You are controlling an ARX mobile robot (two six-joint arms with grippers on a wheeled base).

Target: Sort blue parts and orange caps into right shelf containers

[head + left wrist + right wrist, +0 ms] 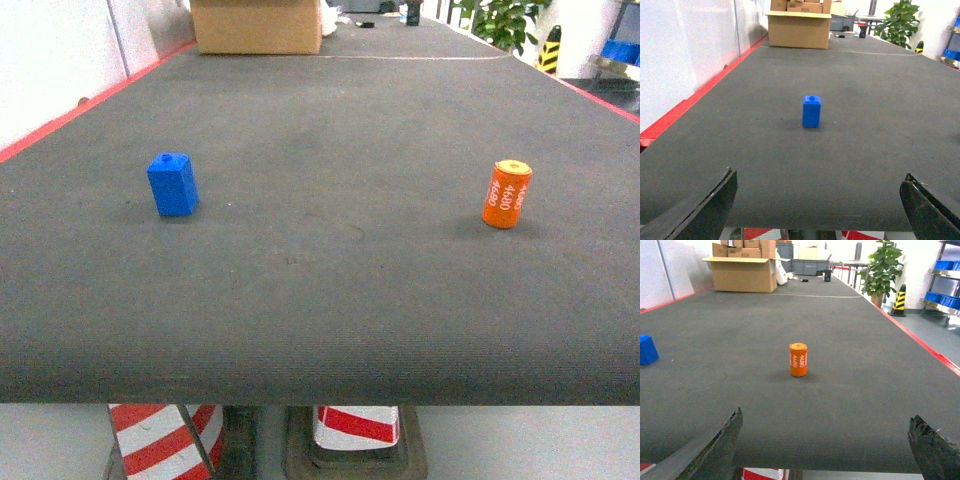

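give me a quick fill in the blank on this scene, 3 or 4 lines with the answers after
1. In the head view, the blue part stands on the ____ side of the dark belt.
2. The orange cap carries the white number ____.
3. Both pieces stand ____ rather than lying on their sides.
4. The left end effector is wide open with ____ between its fingers.

Missing words: left; 4680; upright; nothing

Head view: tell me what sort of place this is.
Probably a warehouse or factory floor. A long dark belt-like surface with red edging carries a blue part and an orange cap; a cardboard box sits at its far end, and striped safety cones stand below.
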